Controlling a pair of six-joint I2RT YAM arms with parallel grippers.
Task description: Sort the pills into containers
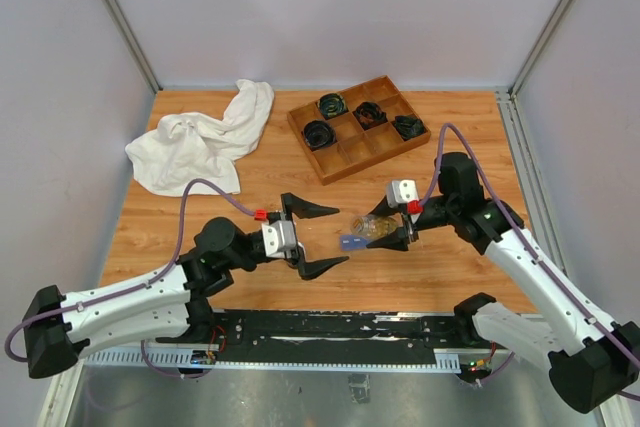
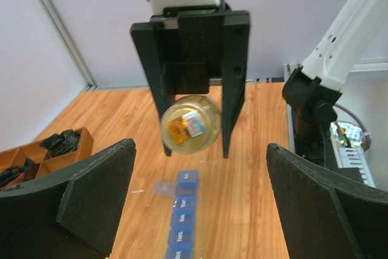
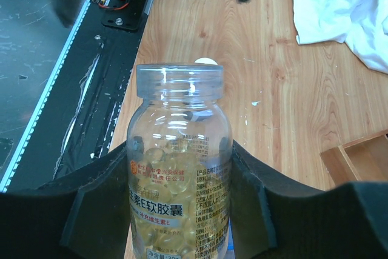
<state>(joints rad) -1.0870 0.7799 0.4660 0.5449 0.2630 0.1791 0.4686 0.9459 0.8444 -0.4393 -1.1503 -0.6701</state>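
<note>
My right gripper (image 3: 180, 150) is shut on a clear, uncapped bottle (image 3: 179, 174) holding many yellowish pills (image 3: 163, 210). It keeps the bottle tipped on its side above the table (image 1: 368, 227). Just under its mouth lies the blue strip of containers (image 2: 182, 216), with the lid of one compartment (image 2: 162, 187) flipped open to the side. In the top view the strip (image 1: 352, 242) lies between both grippers. My left gripper (image 1: 340, 236) stands wide open, empty, facing the bottle (image 2: 191, 124), its fingers (image 2: 91, 198) high above the table.
A wooden divided tray (image 1: 375, 161) with black coiled cables (image 1: 333, 105) sits at the back right. A crumpled white cloth (image 1: 205, 142) lies at the back left. A small white round thing (image 3: 206, 60) rests on the wood beyond the bottle's mouth.
</note>
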